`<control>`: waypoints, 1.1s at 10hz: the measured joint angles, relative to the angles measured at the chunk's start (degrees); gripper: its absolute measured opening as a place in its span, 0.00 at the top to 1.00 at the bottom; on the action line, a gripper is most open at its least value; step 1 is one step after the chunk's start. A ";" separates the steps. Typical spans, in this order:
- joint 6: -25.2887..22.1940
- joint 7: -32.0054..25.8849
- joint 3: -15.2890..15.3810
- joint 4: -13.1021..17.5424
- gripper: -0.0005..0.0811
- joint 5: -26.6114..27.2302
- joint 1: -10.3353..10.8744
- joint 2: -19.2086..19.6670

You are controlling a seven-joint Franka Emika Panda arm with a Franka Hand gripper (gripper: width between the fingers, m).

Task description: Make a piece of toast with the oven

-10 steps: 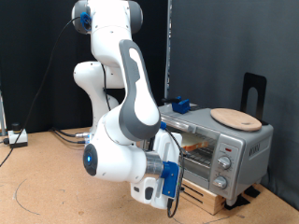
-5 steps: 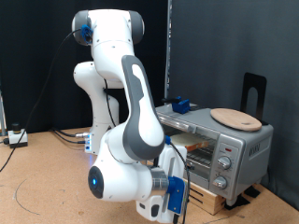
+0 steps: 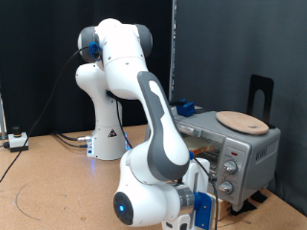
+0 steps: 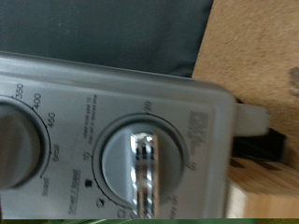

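Silver-grey oven [image 3: 225, 144] on wooden slats [image 3: 216, 203] atop the brown counter [image 3: 48, 187], round wooden board [image 3: 241, 121] on its roof, a golden slice of toast [image 3: 200, 150] dimly visible behind its glass door. White arm's hand [image 3: 200, 211] low before the oven's knob panel, jaws hidden, but fully open; wrist view filled by 2 knobs, 1 chrome-handled.

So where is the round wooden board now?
In the exterior view, the board lies flat on top of the oven, at the exterior view's right, in front of a black stand.
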 joint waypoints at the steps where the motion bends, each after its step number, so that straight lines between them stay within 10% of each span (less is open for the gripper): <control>1: -0.64 0.21 0.34 0.12 0.00 -0.37 0.45 0.16; 10: 0.05 0.12 1.96 -0.90 0.00 -0.67 2.91 0.07; 11: 0.01 0.12 1.98 -0.92 0.17 -0.65 2.92 0.02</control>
